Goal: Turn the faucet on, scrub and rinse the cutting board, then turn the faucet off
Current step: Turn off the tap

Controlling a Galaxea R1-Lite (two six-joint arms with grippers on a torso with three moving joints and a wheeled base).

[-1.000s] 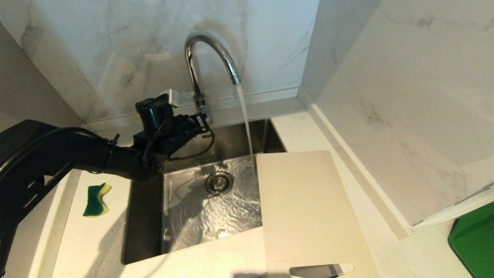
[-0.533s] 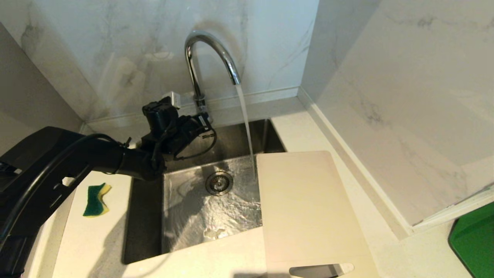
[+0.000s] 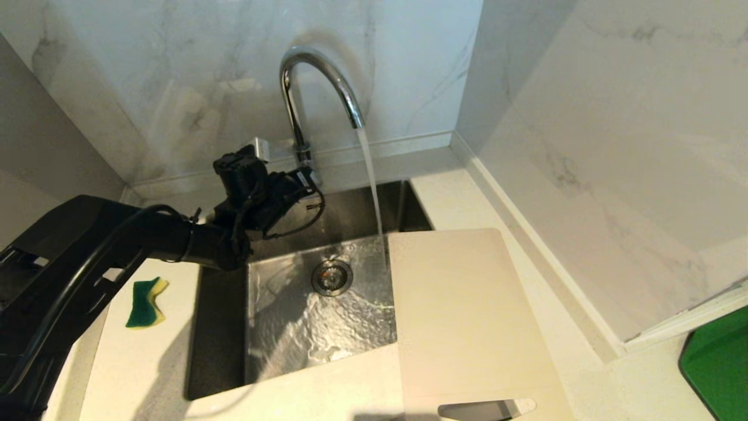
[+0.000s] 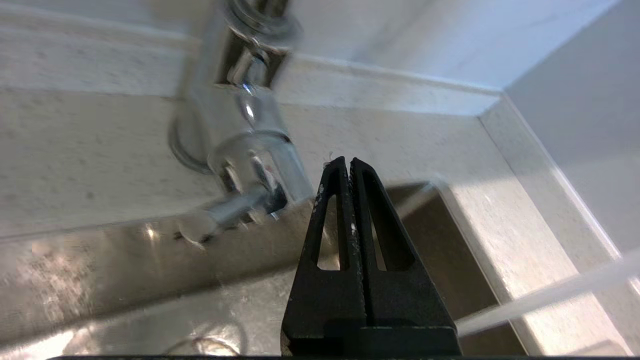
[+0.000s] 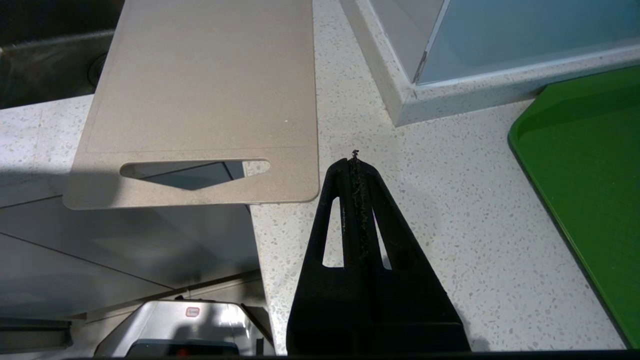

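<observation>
With water running from the faucet (image 3: 318, 82) into the sink (image 3: 222, 327), my closed, empty left hand (image 4: 348, 161) sits beside its lever, so next I need the sponge (image 3: 146, 294) to scrub the board (image 3: 467, 316) bridging the sink's right edge and desk (image 5: 425, 175).

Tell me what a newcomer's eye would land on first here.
Water pours from the faucet at the back wall into the sink. The left gripper, shut, sits close beside the faucet's base. The cutting board lies on the counter right of the basin, one edge overhanging it, and a green-and-yellow sponge rests on the counter to the left.
</observation>
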